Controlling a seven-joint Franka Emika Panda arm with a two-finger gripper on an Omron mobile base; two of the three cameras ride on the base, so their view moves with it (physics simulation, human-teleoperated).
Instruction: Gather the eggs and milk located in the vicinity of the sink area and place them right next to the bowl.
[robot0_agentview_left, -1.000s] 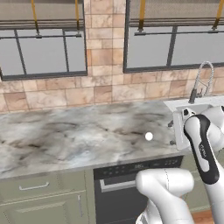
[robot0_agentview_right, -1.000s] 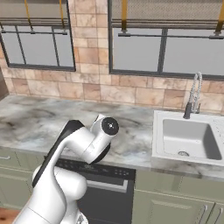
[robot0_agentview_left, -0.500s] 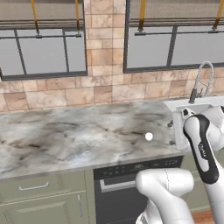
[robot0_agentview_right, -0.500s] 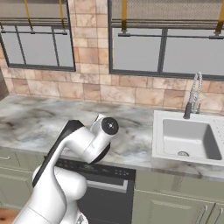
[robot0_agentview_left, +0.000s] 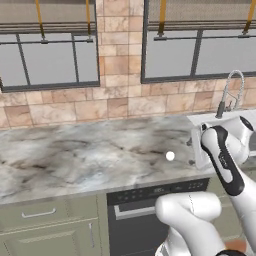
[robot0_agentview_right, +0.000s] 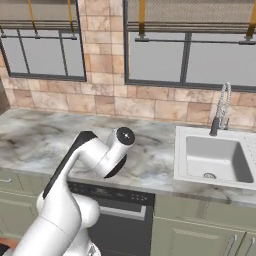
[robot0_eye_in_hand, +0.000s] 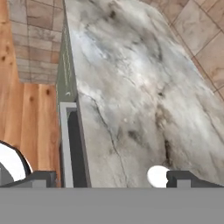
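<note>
One of the eggs (robot0_agentview_left: 170, 156), small and white, lies on the marble counter (robot0_agentview_left: 90, 155) near its front edge, left of the sink area (robot0_agentview_right: 216, 158). In the hand view the egg (robot0_eye_in_hand: 157, 176) sits just inside the right fingertip (robot0_eye_in_hand: 183, 178). My gripper (robot0_eye_in_hand: 111, 179) is open wide above the counter's front edge, with nothing between its fingers. The white hand hangs just right of the egg in the left base view. The milk and the bowl are out of view.
A steel coil faucet (robot0_agentview_right: 220, 107) rises behind the white basin. A dark dishwasher front (robot0_agentview_left: 150, 202) sits below the counter, with green cabinet doors (robot0_agentview_left: 45, 230) beside it. Brick wall and windows (robot0_agentview_left: 47, 60) back the counter. Wood floor (robot0_eye_in_hand: 30, 113) lies below.
</note>
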